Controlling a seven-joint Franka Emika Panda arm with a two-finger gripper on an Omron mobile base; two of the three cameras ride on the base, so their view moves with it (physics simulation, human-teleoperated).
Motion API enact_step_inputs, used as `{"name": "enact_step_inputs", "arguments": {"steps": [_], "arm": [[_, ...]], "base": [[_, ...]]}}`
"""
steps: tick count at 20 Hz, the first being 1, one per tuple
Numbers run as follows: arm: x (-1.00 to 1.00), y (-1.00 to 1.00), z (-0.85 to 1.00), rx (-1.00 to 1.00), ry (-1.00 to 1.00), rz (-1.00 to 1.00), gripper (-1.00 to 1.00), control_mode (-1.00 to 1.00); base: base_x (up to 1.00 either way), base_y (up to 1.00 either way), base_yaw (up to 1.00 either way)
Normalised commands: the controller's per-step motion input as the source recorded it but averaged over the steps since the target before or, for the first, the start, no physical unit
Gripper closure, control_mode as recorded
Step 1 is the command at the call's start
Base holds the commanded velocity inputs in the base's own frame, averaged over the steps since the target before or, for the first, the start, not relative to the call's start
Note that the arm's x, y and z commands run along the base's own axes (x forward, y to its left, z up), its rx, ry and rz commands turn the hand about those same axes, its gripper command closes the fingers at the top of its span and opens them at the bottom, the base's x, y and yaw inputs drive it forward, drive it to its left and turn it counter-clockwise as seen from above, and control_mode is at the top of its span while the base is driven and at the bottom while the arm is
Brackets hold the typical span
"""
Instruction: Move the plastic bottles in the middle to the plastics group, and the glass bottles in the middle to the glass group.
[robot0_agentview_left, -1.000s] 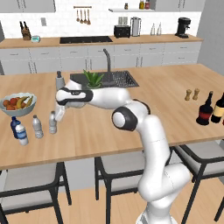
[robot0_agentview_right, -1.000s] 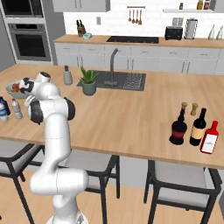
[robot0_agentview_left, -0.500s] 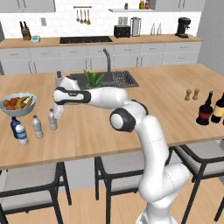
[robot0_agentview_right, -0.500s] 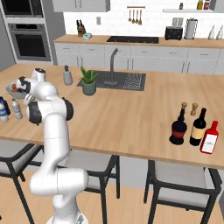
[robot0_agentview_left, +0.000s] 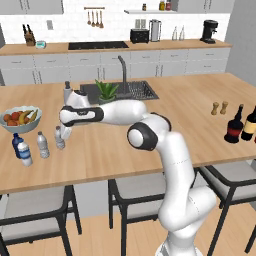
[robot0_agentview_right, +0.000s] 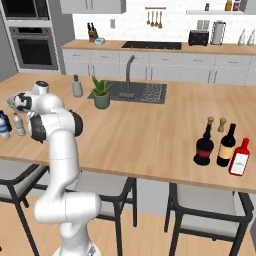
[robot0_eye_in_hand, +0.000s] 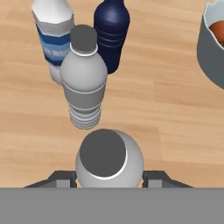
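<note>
At the bottom centre of the hand view, the gripper (robot0_eye_in_hand: 109, 177) clasps a clear water bottle (robot0_eye_in_hand: 108, 159); a second one (robot0_eye_in_hand: 84, 78) stands above it, beside the blue bottles (robot0_eye_in_hand: 111, 33).

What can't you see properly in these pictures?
- Fruit bowl: hand view, cut off by the right edge.
- Blue-labelled bottle: hand view, its top cut off.
- Dark blue bottle: right base view, cut off at the left edge.
</note>
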Motion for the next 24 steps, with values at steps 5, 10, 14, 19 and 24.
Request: {"name": "enact_step_inputs", "arguments": {"steps": [5,10,14,19,24], "arm": [[0.00,0.00,0.02,0.00,0.17,0.00,1.00,-1.00],[0.00,0.00,0.02,0.00,0.07,0.00,1.00,-1.00],[0.00,0.00,-0.04,0.00,0.00,0.00,1.00,-1.00],[0.00,0.00,0.00,0.00,0.00,0.00,-1.00,-1.00],[0.00,0.00,0.00,0.00,0.00,0.00,-1.00,-1.00]], "base": [[0.00,0.00,0.00],[0.00,0.00,0.00],[0.00,0.00,0.00],[0.00,0.00,0.00],[0.00,0.00,0.00]]}}
